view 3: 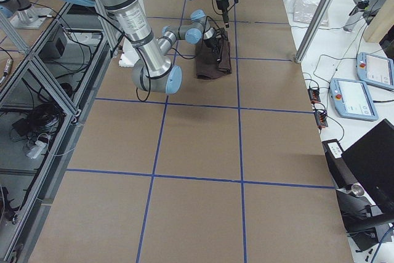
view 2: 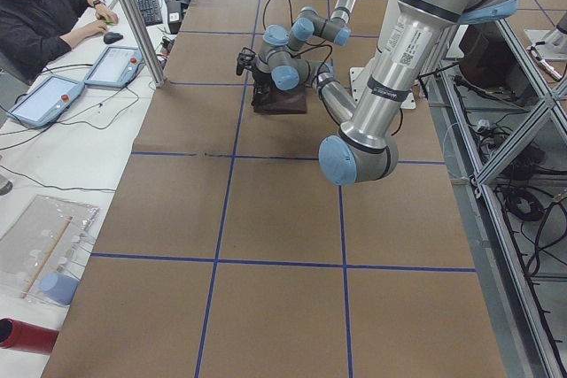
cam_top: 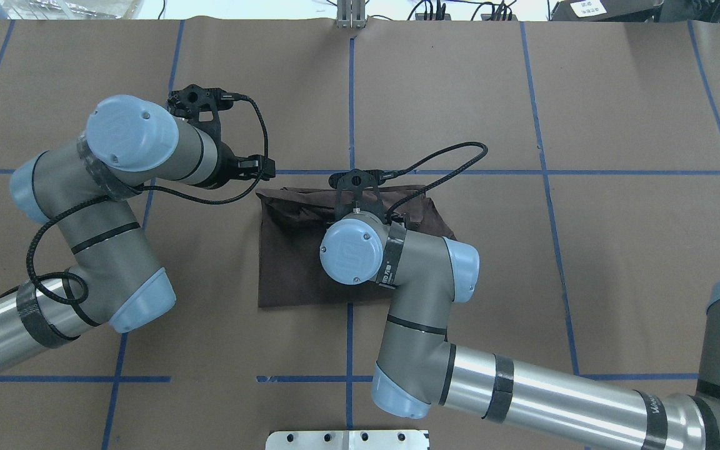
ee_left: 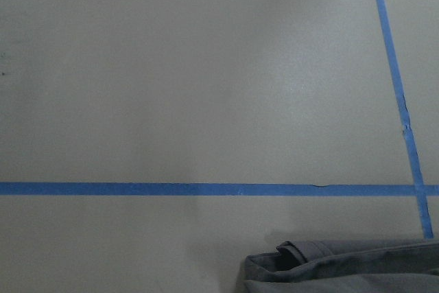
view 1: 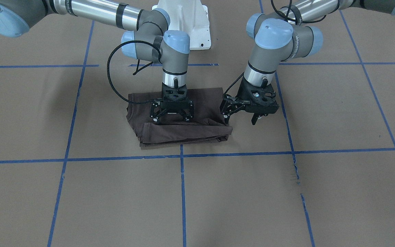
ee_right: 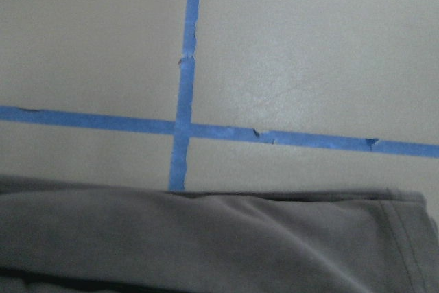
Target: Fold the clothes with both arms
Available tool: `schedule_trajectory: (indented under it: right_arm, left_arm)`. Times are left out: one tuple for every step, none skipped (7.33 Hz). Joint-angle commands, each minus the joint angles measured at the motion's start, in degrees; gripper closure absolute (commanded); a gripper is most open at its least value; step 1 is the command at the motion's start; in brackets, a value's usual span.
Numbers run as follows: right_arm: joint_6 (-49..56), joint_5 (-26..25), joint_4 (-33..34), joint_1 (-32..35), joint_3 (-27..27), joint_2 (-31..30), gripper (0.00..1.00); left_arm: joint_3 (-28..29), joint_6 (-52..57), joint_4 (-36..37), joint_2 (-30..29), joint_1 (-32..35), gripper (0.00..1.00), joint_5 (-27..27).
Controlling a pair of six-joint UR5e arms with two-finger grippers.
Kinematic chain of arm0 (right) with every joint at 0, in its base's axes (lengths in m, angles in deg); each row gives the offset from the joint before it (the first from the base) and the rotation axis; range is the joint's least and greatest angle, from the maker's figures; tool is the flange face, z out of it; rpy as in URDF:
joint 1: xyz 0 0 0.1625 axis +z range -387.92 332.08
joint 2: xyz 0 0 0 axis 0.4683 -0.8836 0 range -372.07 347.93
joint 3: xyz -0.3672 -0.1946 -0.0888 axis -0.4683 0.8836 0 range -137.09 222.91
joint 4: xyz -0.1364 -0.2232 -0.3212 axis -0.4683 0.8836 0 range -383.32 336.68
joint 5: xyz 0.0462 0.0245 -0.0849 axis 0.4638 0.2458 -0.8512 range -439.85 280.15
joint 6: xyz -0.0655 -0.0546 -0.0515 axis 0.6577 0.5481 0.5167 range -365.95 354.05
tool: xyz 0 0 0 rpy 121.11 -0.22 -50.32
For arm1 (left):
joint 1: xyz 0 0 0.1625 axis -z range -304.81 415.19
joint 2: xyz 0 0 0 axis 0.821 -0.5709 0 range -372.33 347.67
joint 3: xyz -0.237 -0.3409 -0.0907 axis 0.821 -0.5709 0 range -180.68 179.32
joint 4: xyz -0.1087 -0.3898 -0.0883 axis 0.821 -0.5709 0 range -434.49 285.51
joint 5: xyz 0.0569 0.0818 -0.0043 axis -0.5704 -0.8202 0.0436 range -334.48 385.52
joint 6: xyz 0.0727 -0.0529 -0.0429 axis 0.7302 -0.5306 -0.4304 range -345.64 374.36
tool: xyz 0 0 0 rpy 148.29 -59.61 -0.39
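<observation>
The dark brown T-shirt lies folded into a small rectangle on the brown paper, its thick folded edge on the side away from the robot. It also shows in the overhead view. My right gripper points down at a slant over the shirt's middle, jaws spread wide, fingertips at the cloth just behind the folded edge, with no cloth pinched. My left gripper hangs tilted just off the shirt's side edge, open and empty, one fingertip close to the shirt's corner. The wrist views show only the shirt edges.
Blue tape lines grid the brown paper table. The white base block stands behind the shirt. An operator sits at a side desk with tablets. The tablets lie beyond the table's edge.
</observation>
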Motion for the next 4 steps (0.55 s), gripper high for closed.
schedule_trajectory:
  right_arm:
    - [0.8,-0.1,-0.3,4.2,6.4,4.1,0.00]
    - [2.9,0.0,-0.5,6.8,8.5,5.0,0.00]
    - [4.3,0.2,-0.5,8.7,9.3,5.0,0.00]
    - [4.7,1.1,-0.6,10.5,9.7,5.1,0.00]
  left_arm:
    - [-0.2,-0.1,0.0,0.1,0.0,0.00,0.0]
    - [-0.2,-0.1,0.0,0.1,0.0,0.00,0.0]
    - [-0.2,-0.2,0.0,0.1,-0.1,0.00,0.1]
    - [-0.2,-0.2,0.0,0.2,-0.2,0.00,0.0]
